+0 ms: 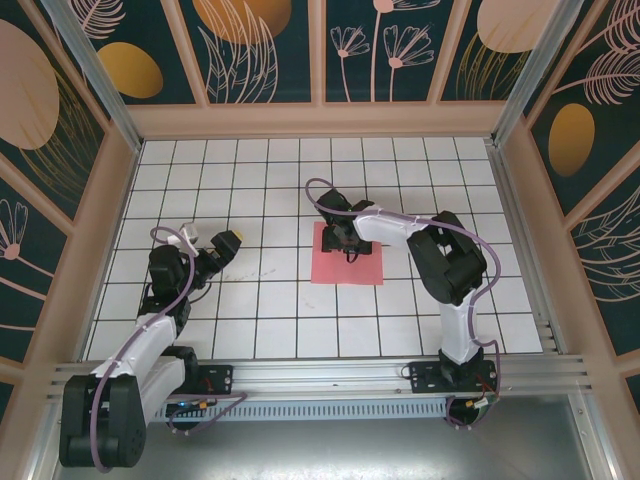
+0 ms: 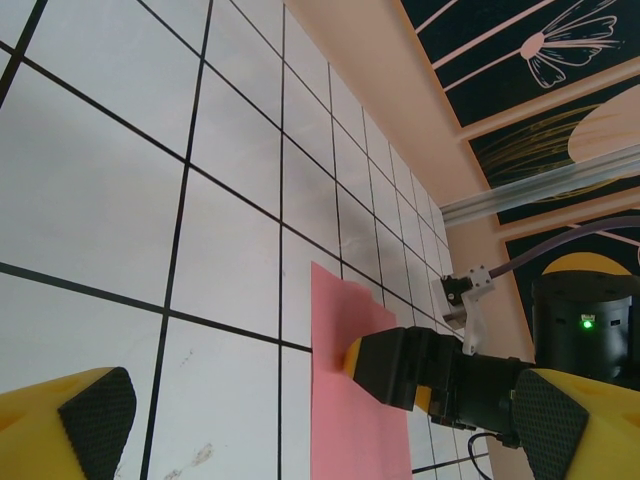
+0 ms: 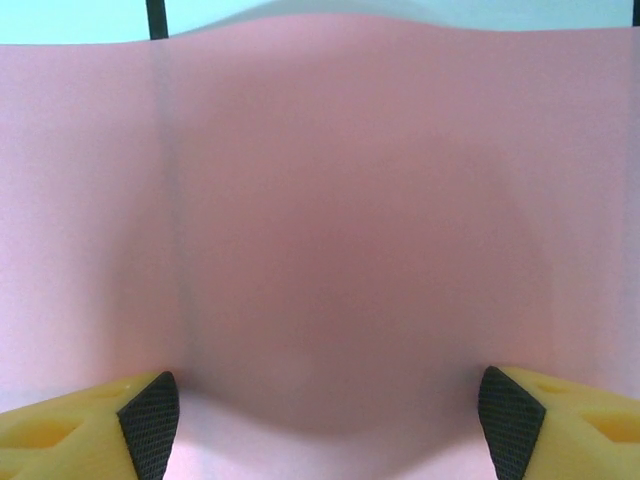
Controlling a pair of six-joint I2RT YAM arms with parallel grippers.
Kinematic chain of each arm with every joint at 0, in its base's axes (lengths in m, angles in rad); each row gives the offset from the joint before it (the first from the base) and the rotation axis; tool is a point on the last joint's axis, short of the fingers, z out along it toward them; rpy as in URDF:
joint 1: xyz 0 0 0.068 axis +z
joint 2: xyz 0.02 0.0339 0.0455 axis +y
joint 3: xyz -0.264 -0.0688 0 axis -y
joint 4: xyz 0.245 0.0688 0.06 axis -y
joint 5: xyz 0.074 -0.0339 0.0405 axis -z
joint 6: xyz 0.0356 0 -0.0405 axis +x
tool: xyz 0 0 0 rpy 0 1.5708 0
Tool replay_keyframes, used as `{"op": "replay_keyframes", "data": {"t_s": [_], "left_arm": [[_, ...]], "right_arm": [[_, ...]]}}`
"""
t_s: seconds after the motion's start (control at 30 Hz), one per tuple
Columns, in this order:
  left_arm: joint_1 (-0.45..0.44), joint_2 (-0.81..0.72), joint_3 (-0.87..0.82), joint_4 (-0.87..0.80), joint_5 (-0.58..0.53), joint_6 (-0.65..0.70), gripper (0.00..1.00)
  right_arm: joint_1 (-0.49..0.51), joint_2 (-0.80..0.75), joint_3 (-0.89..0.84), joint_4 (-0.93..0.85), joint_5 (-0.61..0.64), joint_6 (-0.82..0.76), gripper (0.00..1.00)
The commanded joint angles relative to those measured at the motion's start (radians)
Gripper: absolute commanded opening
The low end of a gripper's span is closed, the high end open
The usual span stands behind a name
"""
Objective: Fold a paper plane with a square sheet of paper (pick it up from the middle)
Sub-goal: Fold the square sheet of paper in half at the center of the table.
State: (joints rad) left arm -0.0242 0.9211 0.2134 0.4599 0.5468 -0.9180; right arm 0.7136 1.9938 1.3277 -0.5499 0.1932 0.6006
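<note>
White tiled surface [image 1: 260, 320] with black grid lines, floral wall panels round it. Pink paper sheet [image 1: 330, 270] lies flat and unfolded near the centre of the surface, slightly toward the right edge. Right tool [image 1: 350, 243] is down on the middle of the sheet, spread, with fingertips [image 3: 150, 415] planted on the paper either side and nothing pinched yet; the far edge looks a bit wavy in the wrist view. Left tool [image 1: 212, 245] is spread and empty, well apart from the sheet toward the left edge, pointing at it. Step looks like the middle pickup, with no fold made. Next move likely needs the right fingers drawn together to bunch up a ridge and then lift it; pressing too lightly risks sliding over the thin paper.
</note>
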Motion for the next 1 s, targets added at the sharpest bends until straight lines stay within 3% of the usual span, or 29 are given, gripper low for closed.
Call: {"op": "replay_keyframes", "data": {"t_s": [0.0, 0.23, 0.33, 0.43, 0.6, 0.67, 0.8, 0.9, 0.97], "left_arm": [[0.001, -0.016, -0.013, -0.003, 0.021, 0.0, 0.99], [0.001, -0.019, -0.011, -0.007, 0.027, -0.005, 0.99], [0.001, -0.022, -0.011, -0.009, 0.035, -0.009, 0.99], [0.002, -0.025, -0.012, -0.012, 0.042, -0.017, 0.99], [0.001, -0.041, -0.02, -0.014, 0.043, -0.03, 0.99], [0.001, -0.048, -0.022, -0.016, 0.044, -0.035, 0.99], [0.001, -0.043, -0.024, 0.009, 0.051, -0.059, 0.99], [0.0, -0.012, -0.032, 0.09, 0.094, -0.103, 0.99], [-0.013, 0.025, -0.021, 0.131, 0.126, -0.121, 0.99]], "right_arm": [[0.004, 0.036, -0.017, -0.056, -0.01, -0.007, 0.82], [0.002, 0.022, -0.013, -0.048, -0.016, -0.008, 0.73], [0.003, -0.01, -0.01, -0.033, -0.027, -0.01, 0.65], [0.003, -0.047, 0.0, -0.031, -0.024, -0.012, 0.47], [0.003, -0.145, 0.001, -0.01, -0.057, -0.012, 0.35], [0.001, -0.205, -0.027, 0.058, -0.148, -0.019, 0.29], [-0.011, -0.305, -0.108, 0.245, -0.377, 0.023, 0.3], [-0.046, -0.362, -0.246, 0.51, -0.582, 0.12, 0.34], [-0.074, -0.368, -0.321, 0.642, -0.645, 0.183, 0.35]]}}
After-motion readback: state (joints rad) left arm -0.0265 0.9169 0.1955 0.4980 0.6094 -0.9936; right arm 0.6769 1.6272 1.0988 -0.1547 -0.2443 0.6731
